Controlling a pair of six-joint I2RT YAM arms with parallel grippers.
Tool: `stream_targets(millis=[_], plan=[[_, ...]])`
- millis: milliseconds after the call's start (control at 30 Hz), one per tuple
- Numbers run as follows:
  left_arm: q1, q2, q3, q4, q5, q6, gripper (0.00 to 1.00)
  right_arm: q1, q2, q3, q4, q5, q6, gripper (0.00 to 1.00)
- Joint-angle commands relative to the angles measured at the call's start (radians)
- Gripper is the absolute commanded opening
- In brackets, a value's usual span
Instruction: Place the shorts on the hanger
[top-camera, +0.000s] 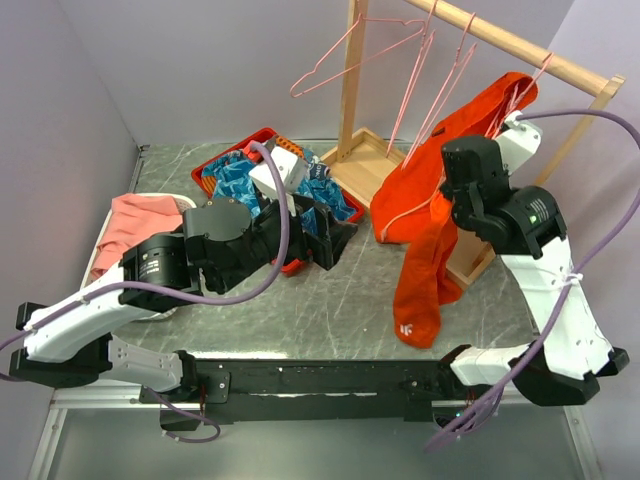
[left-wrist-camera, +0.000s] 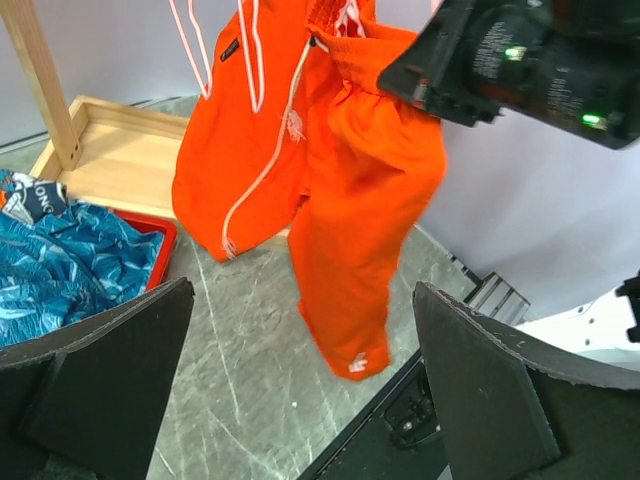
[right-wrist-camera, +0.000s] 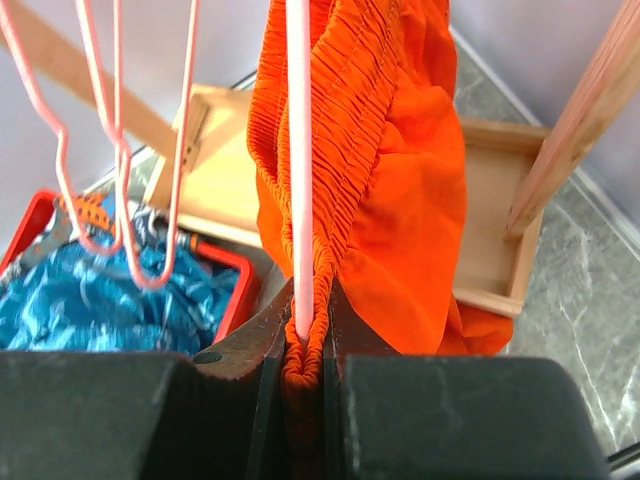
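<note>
Our right pincer (right-wrist-camera: 305, 345) is clamped on the waistband of the shorts (top-camera: 430, 215) together with the thin hanger (right-wrist-camera: 297, 150), up by the wooden rail (top-camera: 520, 42); one leg dangles toward the counter (top-camera: 300, 300). Our left pincer (left-wrist-camera: 300, 300) gapes empty. We should seat the waistband evenly over the wire before releasing.

Shorts (top-camera: 440, 200) are loud orange-red all over, with a white drawstring (left-wrist-camera: 293, 125) and a tiny white logo (top-camera: 404, 330). Hanger (right-wrist-camera: 297, 150) is pale pink wire, same pink as the spare hangers (right-wrist-camera: 188, 100). Tray (left-wrist-camera: 160, 238) is red, and the garment (left-wrist-camera: 70, 260) is blue with a lighter leaf print. The cloth (top-camera: 135, 225) is salmon-pink. Bench (top-camera: 330, 300) is grey with whitish marbled streaks, and the rack (top-camera: 372, 170) is pale wood.
</note>
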Motion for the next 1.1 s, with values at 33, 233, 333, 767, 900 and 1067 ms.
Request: stream_targets(millis=[33, 233, 333, 767, 900, 1067], plan=[[-0.005, 0.011, 0.072, -0.019, -0.001, 0.007, 0.97, -0.083, 0.013, 0.079, 0.122, 0.026, -0.057, 0.00], [-0.005, 0.023, 0.089, -0.033, -0.004, 0.012, 0.97, -0.148, 0.055, 0.116, 0.137, -0.016, -0.091, 0.00], [-0.005, 0.029, 0.092, -0.036, -0.006, 0.015, 0.97, -0.181, 0.069, 0.127, 0.137, -0.025, -0.105, 0.00], [-0.005, 0.039, 0.093, -0.034, -0.009, 0.018, 0.97, -0.272, 0.085, 0.041, 0.168, -0.088, -0.102, 0.00], [-0.005, 0.031, 0.081, -0.033, -0.009, 0.015, 0.97, -0.300, 0.078, 0.008, 0.180, -0.092, -0.103, 0.00], [-0.005, 0.017, 0.053, -0.017, -0.009, 0.014, 0.97, -0.309, 0.068, -0.035, 0.208, -0.092, -0.097, 0.00]])
